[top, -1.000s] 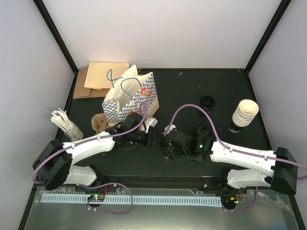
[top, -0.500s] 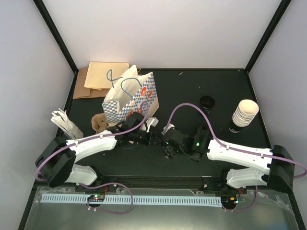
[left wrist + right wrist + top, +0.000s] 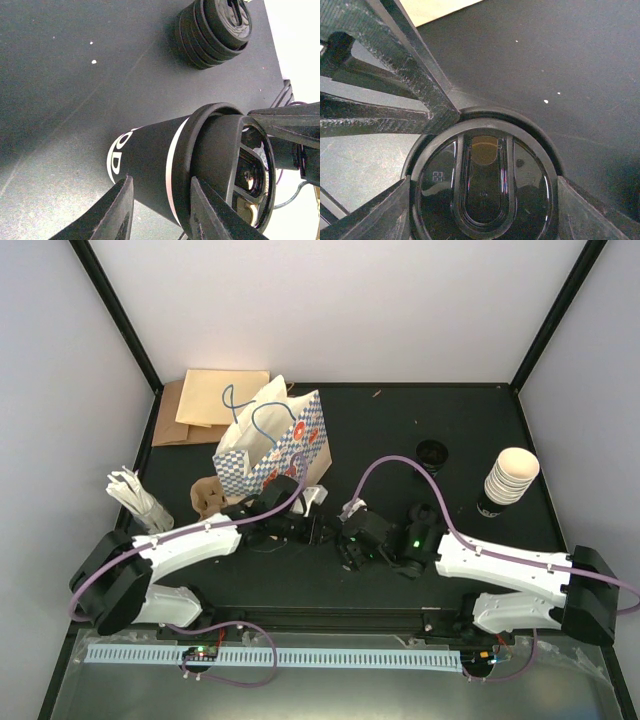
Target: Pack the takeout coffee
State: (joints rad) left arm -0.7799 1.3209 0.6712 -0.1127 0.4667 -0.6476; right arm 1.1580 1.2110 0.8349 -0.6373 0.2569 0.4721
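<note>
The takeout coffee cup looks dark with white lettering and a white band under its rim. It stands on the black table between both grippers. My left gripper is partly open against it, one finger on the body and the other at the rim. A round black lid sits on the cup's top, and my right gripper is shut on the lid's two sides. In the top view the left gripper and right gripper meet at table centre and hide the cup.
A blue-checked paper bag stands open just behind the left gripper. A stack of black lids and a stack of cream cups stand at the right. Brown paper sheets, a cardboard carrier and white straws lie at the left.
The right arm nudged slightly left and came back. Both grippers stay at the cup as before.
</note>
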